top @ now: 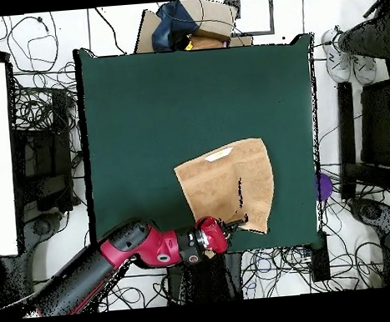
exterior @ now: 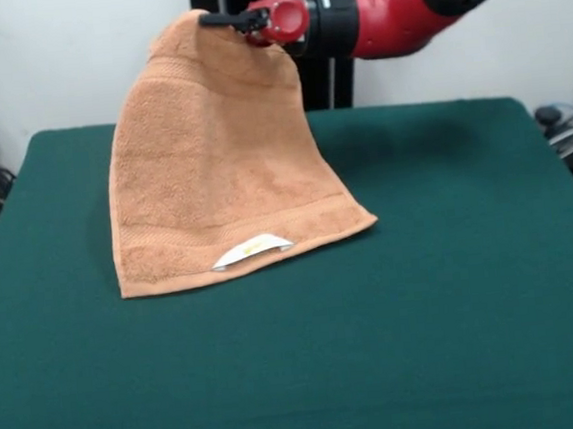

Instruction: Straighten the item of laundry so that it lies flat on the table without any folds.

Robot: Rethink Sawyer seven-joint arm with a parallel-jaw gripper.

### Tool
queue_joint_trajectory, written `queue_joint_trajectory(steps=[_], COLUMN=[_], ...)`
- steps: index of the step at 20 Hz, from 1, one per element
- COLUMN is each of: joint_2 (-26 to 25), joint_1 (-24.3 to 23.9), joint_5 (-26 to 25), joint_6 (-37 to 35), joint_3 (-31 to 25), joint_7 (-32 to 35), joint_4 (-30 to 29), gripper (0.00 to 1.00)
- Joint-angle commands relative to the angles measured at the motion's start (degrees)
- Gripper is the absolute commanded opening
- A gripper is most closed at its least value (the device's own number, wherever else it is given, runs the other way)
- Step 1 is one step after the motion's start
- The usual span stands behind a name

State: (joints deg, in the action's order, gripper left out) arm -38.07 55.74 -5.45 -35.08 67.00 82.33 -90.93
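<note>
Gripper clamped on towel top edge | towel hangs below | hem on table

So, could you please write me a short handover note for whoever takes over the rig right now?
Gripper: shut on the towel, pinching its top edge, held high near the table's robot side.
Towel: hangs draped from the jaws; its lower edge, with the white label, rests on the green table. In the overhead view it sits toward the robot's edge of the table.
Done: one edge grasped and lifted.
Left: draw the towel out over the table, lay it down flat with no folds, then release.
</note>
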Motion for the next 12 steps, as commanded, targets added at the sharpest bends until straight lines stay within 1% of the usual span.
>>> queue_joint_trajectory(steps=[1, 12], joint_2=[-0.24, 0.7], joint_1=[-2.3, -2.32], joint_5=[0.92, 0.84], joint_6=[-4.63, -4.87], joint_3=[-3.92, -4.22], joint_7=[11.8, 11.6], joint_4=[7.64, 7.68], gripper=[0.0, 0.0])
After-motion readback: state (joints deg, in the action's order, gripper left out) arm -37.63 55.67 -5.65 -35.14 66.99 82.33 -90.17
